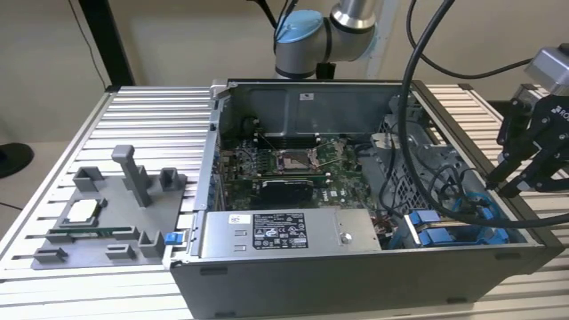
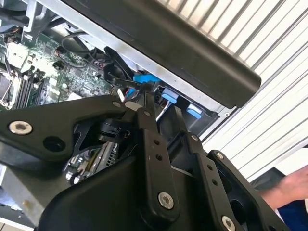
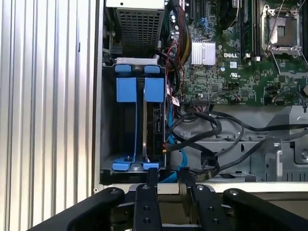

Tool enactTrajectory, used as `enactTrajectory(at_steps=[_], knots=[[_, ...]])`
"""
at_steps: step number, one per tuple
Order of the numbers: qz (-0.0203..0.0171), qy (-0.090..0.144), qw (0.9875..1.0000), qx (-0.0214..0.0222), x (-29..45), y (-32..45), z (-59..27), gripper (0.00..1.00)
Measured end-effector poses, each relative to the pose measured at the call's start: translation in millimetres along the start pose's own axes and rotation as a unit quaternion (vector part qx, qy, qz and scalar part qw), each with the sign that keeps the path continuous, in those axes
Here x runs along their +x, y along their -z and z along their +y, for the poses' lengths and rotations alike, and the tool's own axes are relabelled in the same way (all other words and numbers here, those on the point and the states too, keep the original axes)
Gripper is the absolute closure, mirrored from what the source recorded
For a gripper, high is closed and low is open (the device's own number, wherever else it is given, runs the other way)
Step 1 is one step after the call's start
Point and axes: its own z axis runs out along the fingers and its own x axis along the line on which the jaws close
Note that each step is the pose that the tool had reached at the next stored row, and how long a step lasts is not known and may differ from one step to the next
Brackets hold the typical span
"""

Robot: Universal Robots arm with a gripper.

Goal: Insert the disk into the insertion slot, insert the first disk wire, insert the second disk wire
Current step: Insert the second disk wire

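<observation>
The insertion slot (image 3: 130,125), a grey bay with blue rails and tabs, sits in the case corner; in the exterior view the slot (image 1: 444,230) lies at the near right. A flat dark part that looks like the disk (image 3: 156,122) stands on edge in the bay's inner half, under a blue tab. A thin blue wire (image 3: 169,130) and black wires (image 3: 207,126) run beside it. My gripper (image 3: 168,174) hovers over the case wall just outside the bay, open and empty. It also shows in the exterior view as the gripper (image 1: 513,181) and in the second wrist view as the gripper (image 2: 158,103).
The grey power-supply box (image 1: 276,232) lies along the case front and the motherboard (image 1: 294,167) behind it. Loose black cables (image 1: 444,180) cross the case's right side. A grey fixture (image 1: 106,213) with parts stands on the ribbed table at the exterior view's left. A person's hand (image 2: 288,190) is beside the case.
</observation>
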Motion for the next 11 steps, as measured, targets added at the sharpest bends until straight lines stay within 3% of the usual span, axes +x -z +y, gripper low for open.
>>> enactTrajectory(at_steps=[7, 9, 11], knots=[[-0.0052, 0.009, 0.9999, -0.0007, -1.6, -1.5, -0.8, 0.00], [-0.0089, 0.012, 0.9999, -0.0009, -2.2, -1.6, -1.2, 0.00], [-0.0102, 0.014, 0.9999, -0.0010, -2.6, -1.3, -1.3, 0.00]])
